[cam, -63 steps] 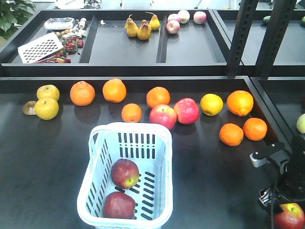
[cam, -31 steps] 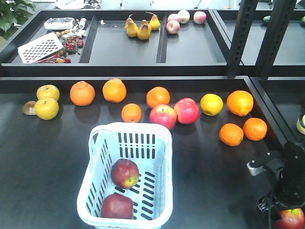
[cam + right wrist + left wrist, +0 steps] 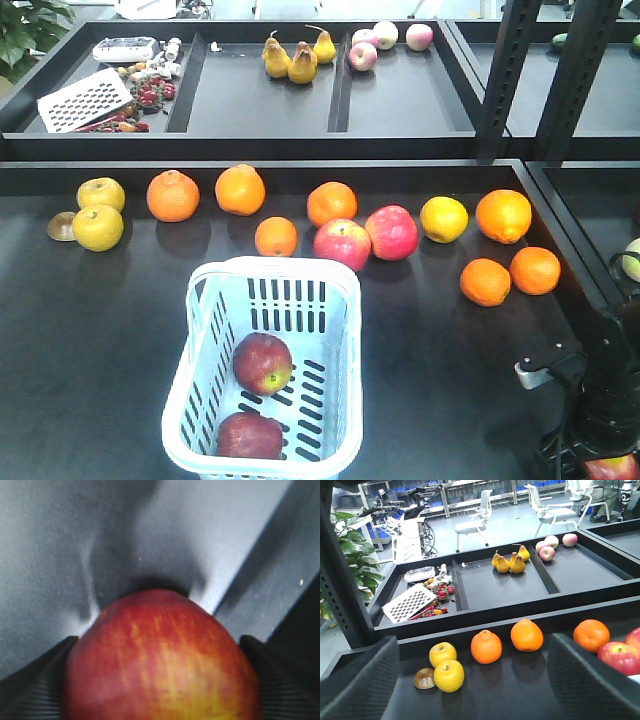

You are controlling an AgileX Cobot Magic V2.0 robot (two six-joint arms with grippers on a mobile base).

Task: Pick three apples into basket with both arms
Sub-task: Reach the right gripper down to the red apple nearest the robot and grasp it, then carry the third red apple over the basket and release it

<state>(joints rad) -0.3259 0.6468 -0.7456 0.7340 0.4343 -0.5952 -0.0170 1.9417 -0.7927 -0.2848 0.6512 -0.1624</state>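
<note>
the pale blue basket (image 3: 262, 372) sits low in the frame, left of centre, on the black counter (image 3: 90, 330). two dark red apples lie inside it, one (image 3: 263, 362) near its middle and one (image 3: 248, 436) close to its near wall. at the lower right corner the black arm (image 3: 612, 385) reaches down over a third dark red apple (image 3: 611, 467), which is cut off by the frame edge; the end effector's opening is hidden. behind the basket runs a row of oranges (image 3: 240, 190), yellow apples (image 3: 98, 227) and two brighter red apples (image 3: 343, 243). pears (image 3: 297, 58) rest in the upper tray (image 3: 262, 105).
</note>
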